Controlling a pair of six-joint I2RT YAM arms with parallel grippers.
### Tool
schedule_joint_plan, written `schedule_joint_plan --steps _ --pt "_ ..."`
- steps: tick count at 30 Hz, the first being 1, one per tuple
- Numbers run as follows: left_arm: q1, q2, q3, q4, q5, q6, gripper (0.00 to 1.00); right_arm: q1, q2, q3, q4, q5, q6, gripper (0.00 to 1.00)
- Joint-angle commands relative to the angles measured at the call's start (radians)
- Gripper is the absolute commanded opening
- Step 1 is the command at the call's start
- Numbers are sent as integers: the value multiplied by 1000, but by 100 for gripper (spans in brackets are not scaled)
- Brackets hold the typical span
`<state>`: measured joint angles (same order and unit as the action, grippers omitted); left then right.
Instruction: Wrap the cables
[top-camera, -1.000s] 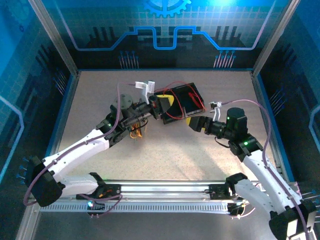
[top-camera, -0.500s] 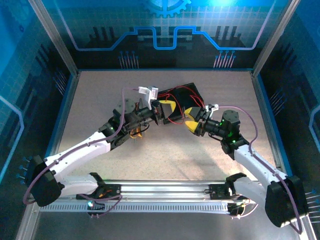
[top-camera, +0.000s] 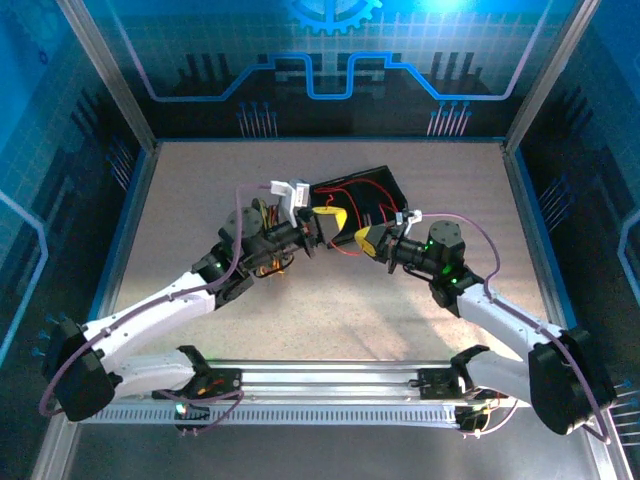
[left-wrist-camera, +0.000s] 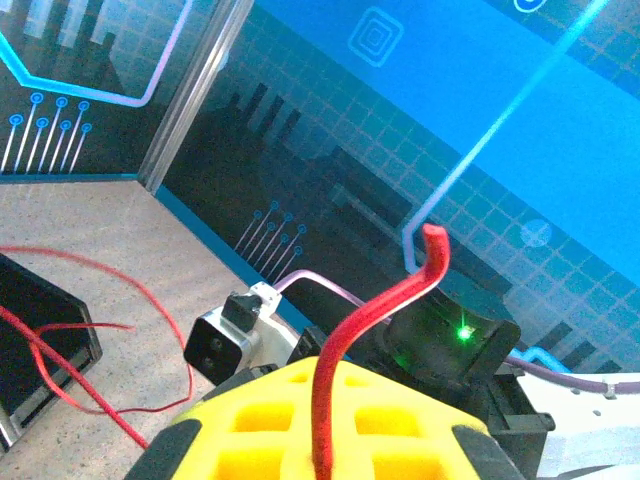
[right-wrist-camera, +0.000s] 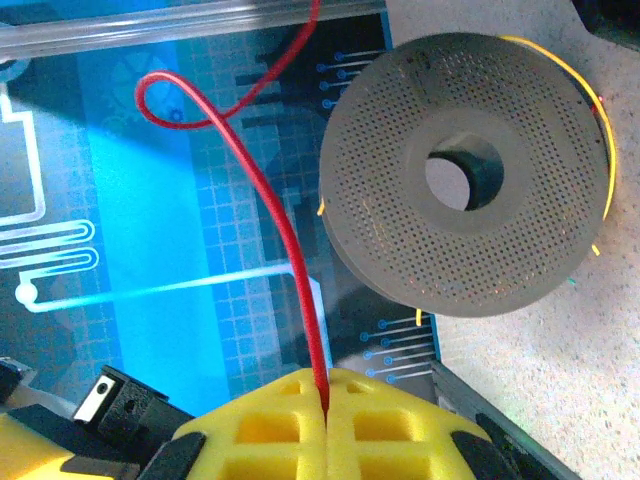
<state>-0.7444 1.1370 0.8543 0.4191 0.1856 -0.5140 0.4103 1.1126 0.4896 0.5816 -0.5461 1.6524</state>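
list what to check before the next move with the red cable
1. left gripper shut on red cable: ok
2. right gripper shut on red cable: ok
3. both grippers on the same strand: cannot tell
4. spool hub hole free: ok
5. loose red cable off the black tray: not ok, loops lie across it and might snag

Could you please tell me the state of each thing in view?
Left end effector, shut on red wire.
Right end effector, shut on red wire.
Red wire, loose, not wound.
Spool, yellow strand at rim.
Tray, red loops across it.
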Motion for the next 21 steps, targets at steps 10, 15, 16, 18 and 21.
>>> schedule_joint_plan --steps 10,15,16,18,21 --pt "1 -263 74 -566 -409 -8 100 186 -173 247 -895 534 -151 0" --pt "108 -385 116 -893 -499 -52 99 327 -84 384 -1098 726 -132 0" --pt "143 -397 129 -953 -501 -65 99 353 -64 430 -1120 756 -120 0" --pt "232 -414 157 -1064 -469 -75 100 399 -18 471 -1143 802 -96 0" --pt "324 -407 187 -1173 -423 -69 99 444 54 531 -1184 855 -54 0"
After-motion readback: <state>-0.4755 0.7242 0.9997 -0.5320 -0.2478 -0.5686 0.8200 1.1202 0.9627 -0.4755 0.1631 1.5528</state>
